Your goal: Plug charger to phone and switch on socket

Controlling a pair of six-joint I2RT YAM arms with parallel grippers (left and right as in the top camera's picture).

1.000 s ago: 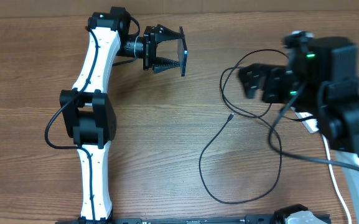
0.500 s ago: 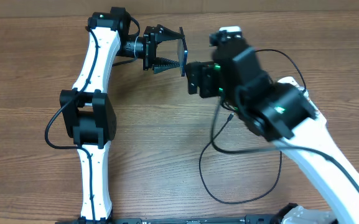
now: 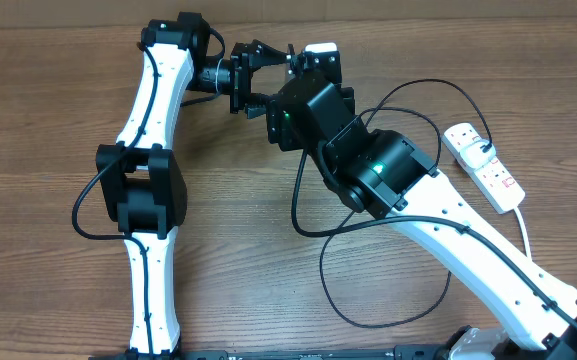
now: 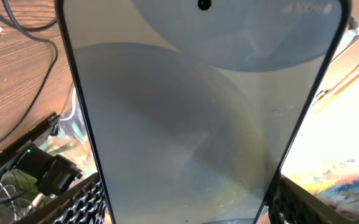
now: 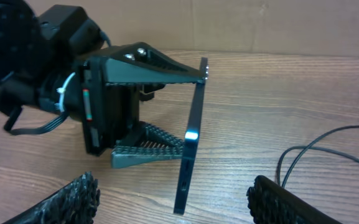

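Gaping wide and empty, right fingers (image 5: 73, 199) face the phone (image 5: 188, 149) dead ahead, edge-on, pinched off the counter (image 5: 303, 81) by left fingers (image 5: 154, 149), while the charger (image 3: 322, 275) lies loose behind and the socket (image 3: 483, 165) sits farthest right.

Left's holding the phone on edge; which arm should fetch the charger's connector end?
Right, likely. The left gripper is clamped on the phone; the right gripper is open, holding nothing, and the charger loops on its side.

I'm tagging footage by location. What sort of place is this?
Likely a robotics lab bench: a white left arm and right arm over a wood-grain table, the left claw holding a phone, and a white power strip on the table.
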